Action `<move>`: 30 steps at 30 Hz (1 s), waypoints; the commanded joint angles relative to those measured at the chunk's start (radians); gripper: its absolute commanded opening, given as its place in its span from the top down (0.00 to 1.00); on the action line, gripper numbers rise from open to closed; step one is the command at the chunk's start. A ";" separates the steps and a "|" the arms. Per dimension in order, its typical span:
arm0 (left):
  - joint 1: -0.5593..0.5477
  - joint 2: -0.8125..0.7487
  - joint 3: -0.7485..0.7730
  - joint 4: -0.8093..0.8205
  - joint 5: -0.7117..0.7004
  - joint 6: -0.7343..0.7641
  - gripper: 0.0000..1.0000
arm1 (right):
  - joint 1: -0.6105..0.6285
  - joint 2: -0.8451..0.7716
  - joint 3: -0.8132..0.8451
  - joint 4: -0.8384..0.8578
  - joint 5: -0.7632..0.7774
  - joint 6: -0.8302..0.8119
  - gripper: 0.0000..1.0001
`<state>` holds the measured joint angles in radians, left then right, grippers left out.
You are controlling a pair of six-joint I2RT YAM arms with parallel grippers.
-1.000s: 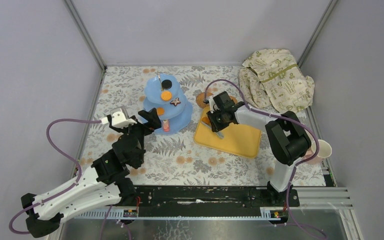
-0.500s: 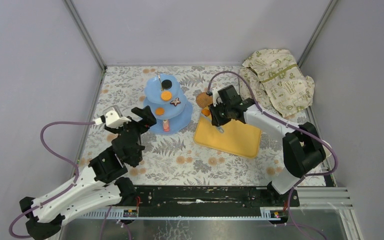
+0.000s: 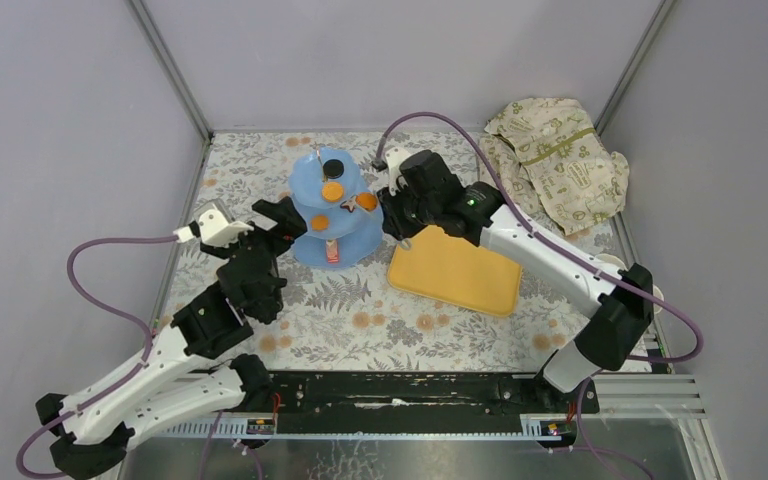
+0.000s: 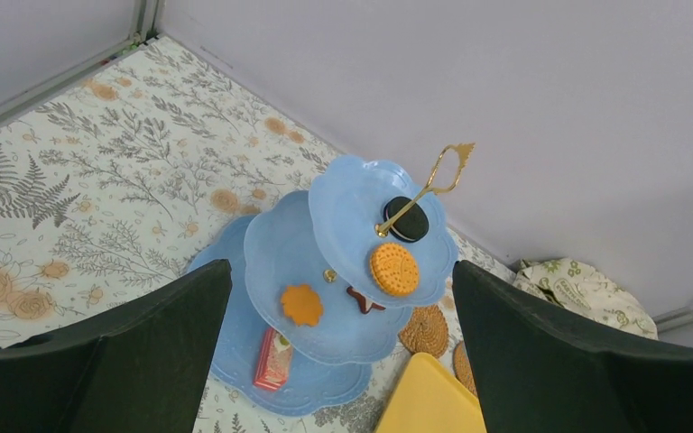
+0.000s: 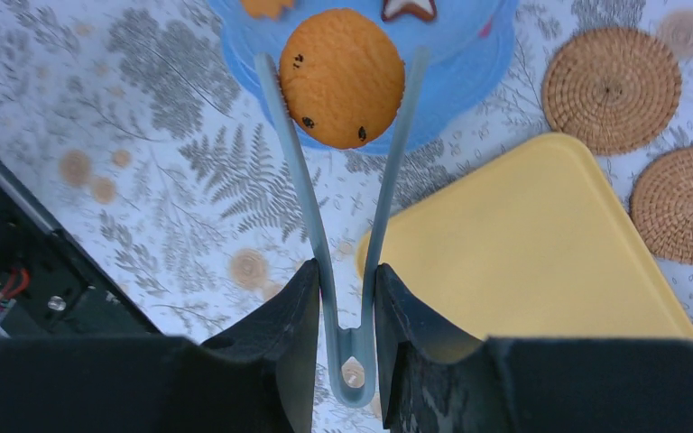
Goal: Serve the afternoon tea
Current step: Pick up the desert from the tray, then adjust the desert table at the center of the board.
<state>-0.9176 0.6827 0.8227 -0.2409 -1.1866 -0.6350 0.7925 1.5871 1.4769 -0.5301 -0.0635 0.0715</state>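
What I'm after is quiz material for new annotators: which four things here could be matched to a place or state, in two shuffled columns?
Column one:
1. speckled orange biscuit
2. black sandwich biscuit
3. pink wafer
4. left end effector

Column two:
A. on the stand, top tier
B. open, holding nothing
C. pinched between the tips of the tongs
D. on the stand, bottom tier

Pairs: 1-C, 2-A, 3-D, 4-B
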 commanded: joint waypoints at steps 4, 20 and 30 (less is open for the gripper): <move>0.065 0.066 0.068 0.063 -0.020 0.063 0.00 | 0.122 0.040 0.251 -0.089 0.122 0.097 0.89; 0.600 0.169 0.103 0.101 0.488 -0.017 0.04 | 0.258 0.379 0.732 -0.250 0.290 0.166 0.90; 0.805 0.290 0.062 0.225 0.832 -0.084 0.07 | 0.258 0.409 0.760 -0.249 0.304 0.172 0.91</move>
<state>-0.1791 0.9306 0.8951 -0.1234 -0.5533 -0.6647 1.0481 1.9911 2.1929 -0.7883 0.2039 0.2302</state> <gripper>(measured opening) 0.946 0.313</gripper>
